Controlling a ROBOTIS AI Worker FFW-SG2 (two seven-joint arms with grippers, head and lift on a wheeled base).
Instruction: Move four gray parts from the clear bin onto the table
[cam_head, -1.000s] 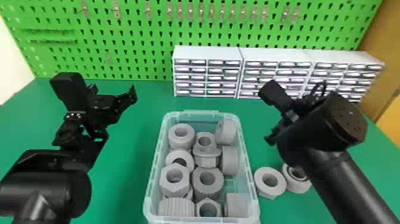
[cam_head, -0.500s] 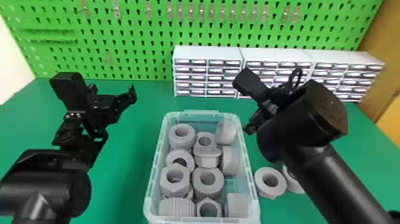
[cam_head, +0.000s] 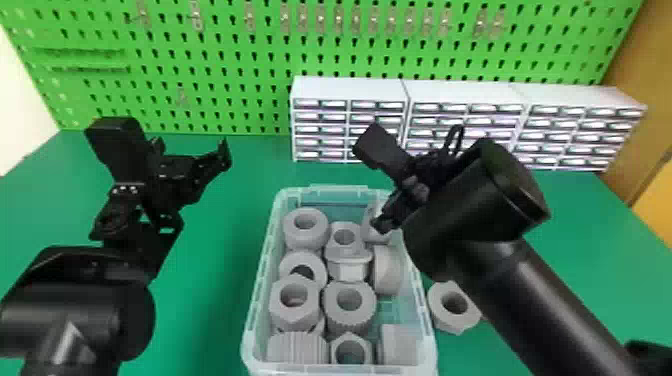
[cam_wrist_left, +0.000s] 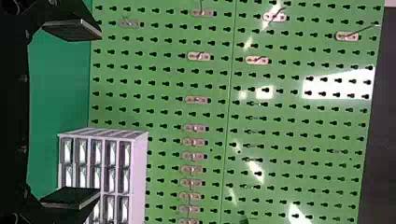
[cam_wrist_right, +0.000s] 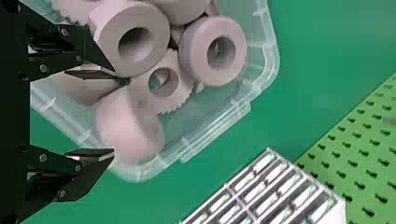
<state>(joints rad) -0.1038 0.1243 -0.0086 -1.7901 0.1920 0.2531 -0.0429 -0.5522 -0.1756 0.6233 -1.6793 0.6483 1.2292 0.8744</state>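
Done so far: you have one loose gray part (cam_head: 439, 306) on the surface (cam_head: 215, 280), just beside the clear bin (cam_head: 261, 280); your right arm (cam_head: 540, 295) covers the area next to it, so you cannot count further.
Left to do: three at most, judging by what you can see; many gray parts remain in the bin.
Right end effector: over the bin, fingers well apart, holding nothing.
Left end effector (cam_wrist_left: 100, 113): off to the bin's left, spread wide and empty.
Likely next pick: the corner part (cam_wrist_right: 128, 126), inside the bin near your right end effector (cam_wrist_right: 113, 112).
Its direction: tipped on its side, bore seemingly roughly level across the bin; you cannot see the hole.
Long axis: squat, so you have only the bore line to judge by.
Loose part's direction: lying flat, bore facing up.
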